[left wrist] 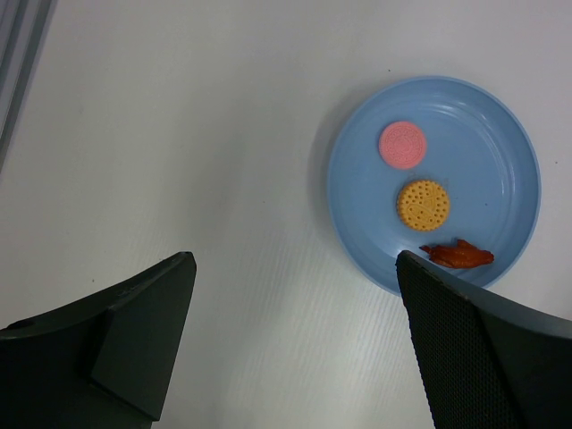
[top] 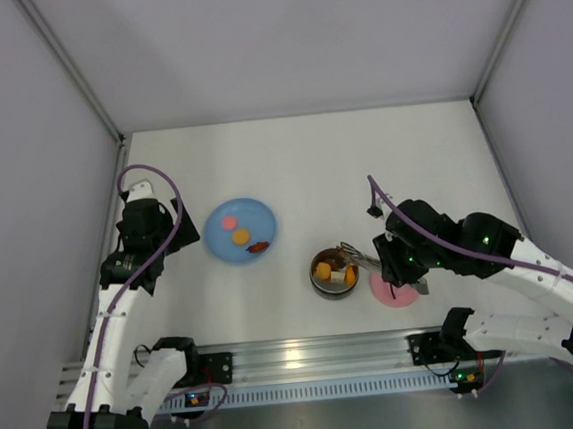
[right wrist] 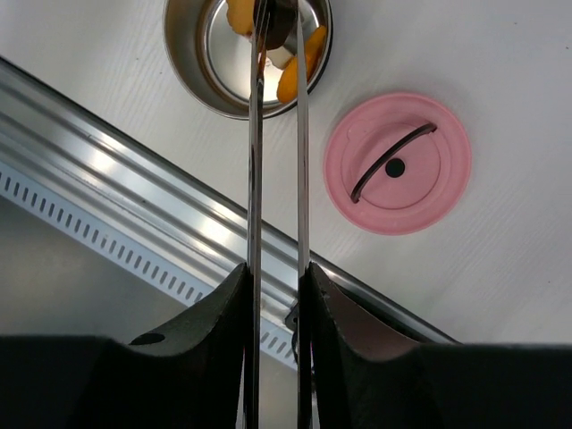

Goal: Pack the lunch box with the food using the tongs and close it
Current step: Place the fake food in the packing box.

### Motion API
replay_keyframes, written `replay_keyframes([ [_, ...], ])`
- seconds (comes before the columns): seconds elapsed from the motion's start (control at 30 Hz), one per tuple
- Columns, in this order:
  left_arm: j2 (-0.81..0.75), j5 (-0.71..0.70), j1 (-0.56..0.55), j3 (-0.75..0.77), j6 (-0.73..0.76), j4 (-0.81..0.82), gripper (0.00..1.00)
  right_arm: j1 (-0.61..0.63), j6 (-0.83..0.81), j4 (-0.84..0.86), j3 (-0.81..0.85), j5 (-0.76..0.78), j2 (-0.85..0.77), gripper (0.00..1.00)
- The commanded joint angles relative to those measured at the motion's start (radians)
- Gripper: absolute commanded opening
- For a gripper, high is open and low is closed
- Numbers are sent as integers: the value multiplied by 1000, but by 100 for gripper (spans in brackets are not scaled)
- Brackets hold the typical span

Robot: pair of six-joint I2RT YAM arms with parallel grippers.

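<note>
Squeezing the tongs (right wrist: pixel 255 179) between narrowed fingers, the right gripper (right wrist: pixel 277 277) holds their tips inside the steel lunch box (right wrist: pixel 174 45) at near centre, seemingly to drop a dark piece (right wrist: pixel 279 20) beside the orange pieces (right wrist: pixel 290 85). The pink lid (right wrist: pixel 429 188) lies just right, off for filling. At left, the left gripper (left wrist: pixel 293 264) hangs wide open and empty beside the blue plate (left wrist: pixel 500 152), which holds a pink biscuit (left wrist: pixel 402 144), a yellow biscuit (left wrist: pixel 423 205) and a red-brown scrap (left wrist: pixel 458 256).

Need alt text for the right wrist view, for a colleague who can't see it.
The right gripper grips the tongs, whose tips reach into the steel lunch box holding orange pieces. The pink lid lies beside it, handle up.
</note>
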Motion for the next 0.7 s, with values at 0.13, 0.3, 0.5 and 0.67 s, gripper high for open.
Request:
replay_keyframes([
  [0.13, -22, 11, -3, -8, 8, 19, 99, -5, 11, -17, 9, 34, -10, 34],
  [0.3, -22, 11, -3, -8, 8, 17, 99, -5, 11, -24, 17, 37, -16, 37],
  [0.5, -22, 9, -3, -8, 8, 19, 99, -5, -3, -13, 98, 34, 27, 37],
  [0.67, -22, 8, -3, -7, 9, 17, 99, -5, -43, 68, 211, 8, 151, 37],
])
